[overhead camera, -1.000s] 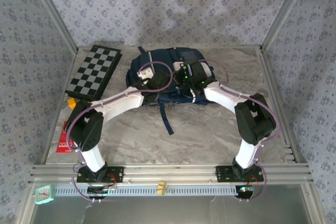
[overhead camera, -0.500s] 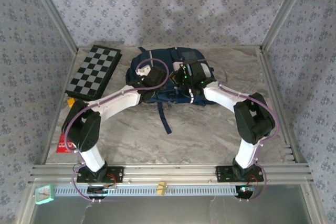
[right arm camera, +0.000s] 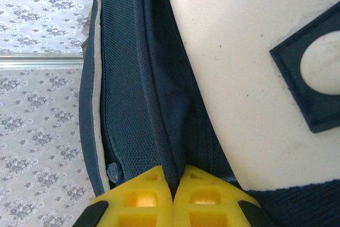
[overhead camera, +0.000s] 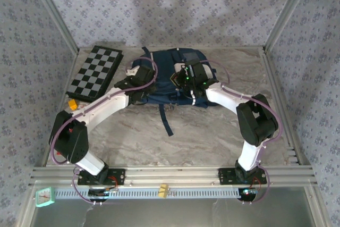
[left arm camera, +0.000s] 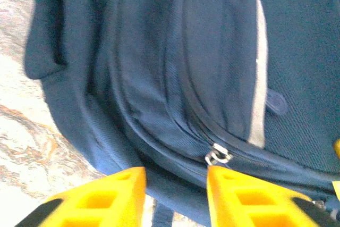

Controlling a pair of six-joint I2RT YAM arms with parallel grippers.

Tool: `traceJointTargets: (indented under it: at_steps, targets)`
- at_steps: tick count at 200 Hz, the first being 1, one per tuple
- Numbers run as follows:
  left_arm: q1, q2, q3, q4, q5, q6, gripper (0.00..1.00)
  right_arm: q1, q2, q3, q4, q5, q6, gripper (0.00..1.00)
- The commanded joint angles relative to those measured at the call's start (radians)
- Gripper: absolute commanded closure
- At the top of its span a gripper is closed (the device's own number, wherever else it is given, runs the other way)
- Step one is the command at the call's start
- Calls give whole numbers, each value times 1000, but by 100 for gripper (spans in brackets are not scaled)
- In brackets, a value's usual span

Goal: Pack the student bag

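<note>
The student bag [overhead camera: 169, 78] lies flat at the back middle of the table, navy with a white patch [right arm camera: 255, 78] and a white stripe [left arm camera: 258, 78]. My left gripper [overhead camera: 132, 81] hovers at the bag's left edge. In the left wrist view this gripper [left arm camera: 175, 178] is open, its yellow fingers apart above the bag's side seam, and a metal zipper pull [left arm camera: 218, 156] sits just off the right fingertip. My right gripper [overhead camera: 181, 77] is over the bag's middle. Seen from the right wrist, it [right arm camera: 174, 178] is shut on a fold of navy bag fabric [right arm camera: 171, 152] beside the white patch.
A folded checkerboard [overhead camera: 96, 73] lies at the back left, with a small orange item [overhead camera: 71, 104] in front of it. A dark bag strap [overhead camera: 167, 120] trails toward the table's middle. Aluminium frame rails [overhead camera: 170, 173] line the near edge.
My left arm has swung left, carrying its gripper from the bag's left-middle part to the bag's left edge. The right arm keeps its place and its grip.
</note>
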Motion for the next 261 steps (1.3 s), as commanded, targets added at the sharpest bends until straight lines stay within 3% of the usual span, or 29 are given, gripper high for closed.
traceJointTargets:
  at_steps: [1, 49, 122, 192, 261]
  targets:
    - [-18, 38, 56, 5, 67, 77, 59, 15, 0, 54, 22, -57, -2, 100]
    - [-36, 118, 118, -16, 32, 84, 49, 16, 10, 52, 28, -58, 10, 100]
    - [-20, 200, 160, -26, -83, -40, 50, 28, 20, 75, 16, -60, 12, 100]
    - [18, 196, 161, 8, -94, -5, 80, 22, 18, 68, 12, -66, 6, 100]
    - [21, 77, 72, -37, -91, 66, 100, 2, 5, 62, -21, -75, -37, 100]
